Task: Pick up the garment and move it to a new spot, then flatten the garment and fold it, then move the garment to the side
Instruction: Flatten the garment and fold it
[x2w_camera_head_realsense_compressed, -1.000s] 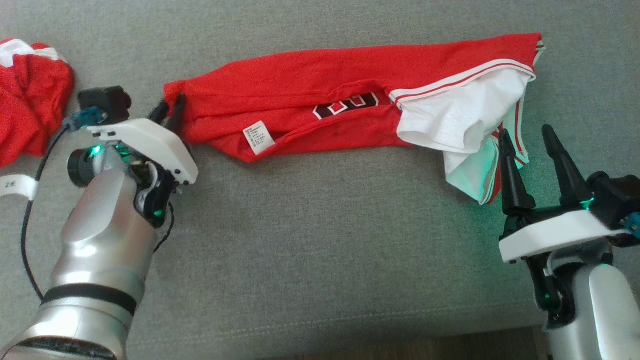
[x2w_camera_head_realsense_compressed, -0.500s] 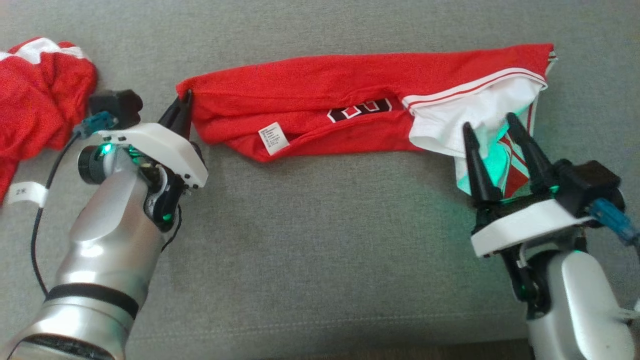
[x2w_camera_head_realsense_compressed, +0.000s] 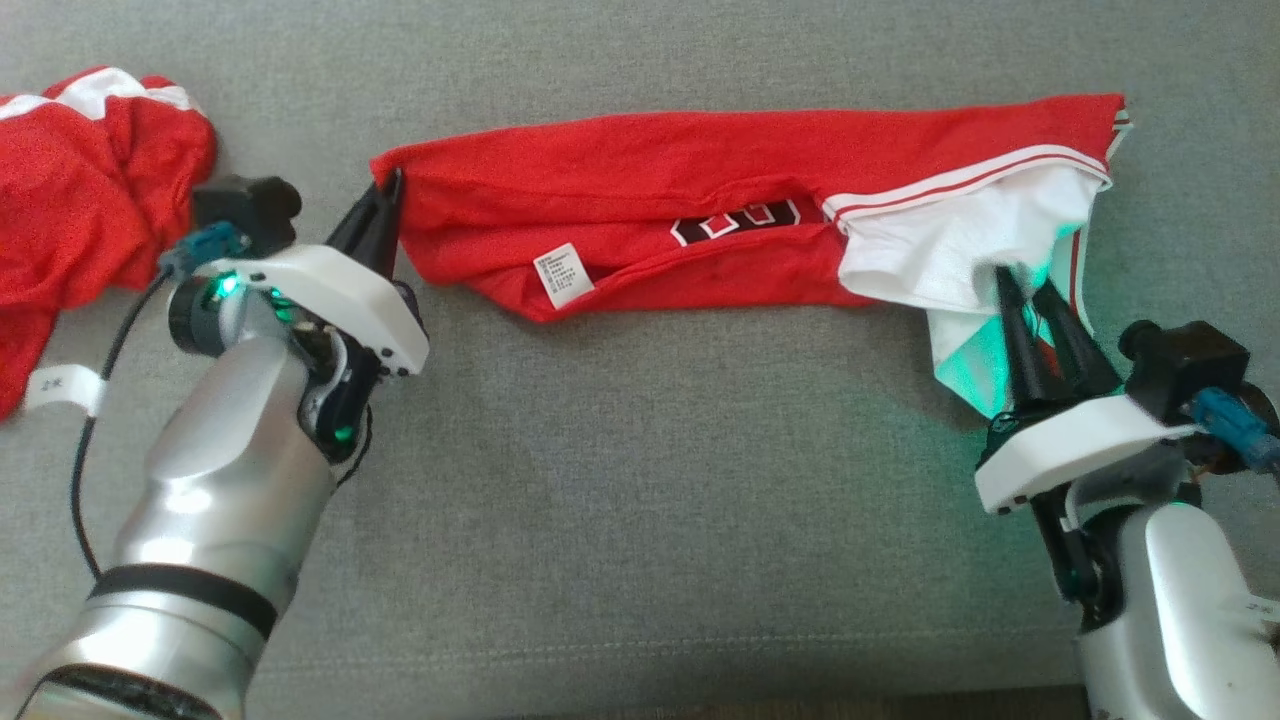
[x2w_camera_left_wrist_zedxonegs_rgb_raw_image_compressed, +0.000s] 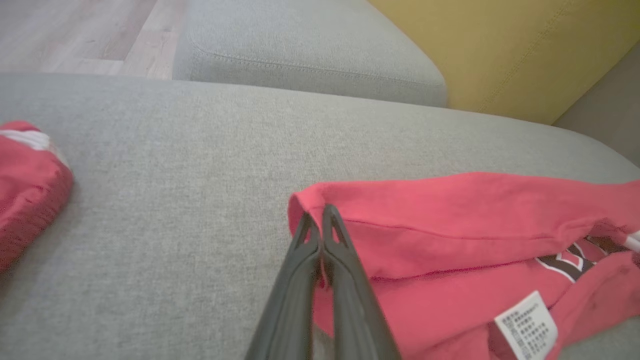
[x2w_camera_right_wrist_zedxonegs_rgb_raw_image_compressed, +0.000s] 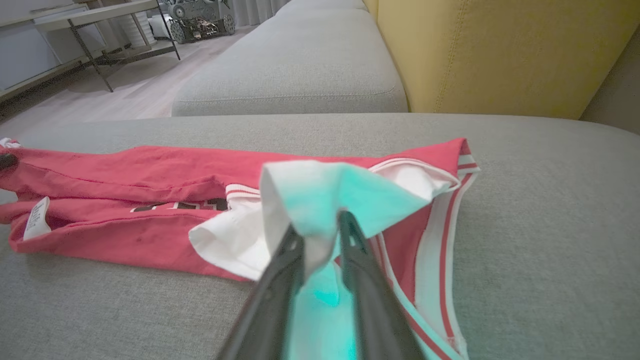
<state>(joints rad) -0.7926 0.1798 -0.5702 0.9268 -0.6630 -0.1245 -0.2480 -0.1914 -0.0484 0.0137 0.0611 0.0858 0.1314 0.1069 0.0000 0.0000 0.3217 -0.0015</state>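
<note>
Left arm pose: left forearm (x2w_camera_head_realsense_compressed: 230, 470) rising from the lower left corner of the head view, slanted up and to the right, wrist bent toward the cloth.
Left gripper (x2w_camera_head_realsense_compressed: 390, 188) state: fingers pressed together on the garment (x2w_camera_head_realsense_compressed: 700, 170) at its left end, pinching the folded red corner. A sliver of red cloth between them in the left wrist view.
Right arm pose: right forearm (x2w_camera_head_realsense_compressed: 1170, 600) coming up from the lower right corner, fingers pointing up and slightly left into the cloth.
Right gripper (x2w_camera_head_realsense_compressed: 1022, 285) state: fingers drawn close, nipping a fold of the white fabric (x2w_camera_head_realsense_compressed: 960, 240), green glow cast on it.
Garment position: lying on the grey cushion (x2w_camera_head_realsense_compressed: 640, 480) as a long band from left to right across its far half, held at both ends.
Garment edges: top edge nearly straight. Lower edge wavy, with the care label (x2w_camera_head_realsense_compressed: 563, 275) hanging off it left of centre. Dark lettering in the middle slit. Striped trim and white fabric spilling downward at the right end.
Open room: broad stretch of cushion between the two arms, down to the front seam (x2w_camera_head_realsense_compressed: 640, 655). Narrower strip beyond the top edge.
Left margin: second red garment (x2w_camera_head_realsense_compressed: 90, 170) crumpled near the left wrist, apart from the held one.
Beyond: yellow backrest (x2w_camera_left_wrist_zedxonegs_rgb_raw_image_compressed: 525, 50) and wood floor (x2w_camera_left_wrist_zedxonegs_rgb_raw_image_compressed: 75, 30) in the left wrist view.
</note>
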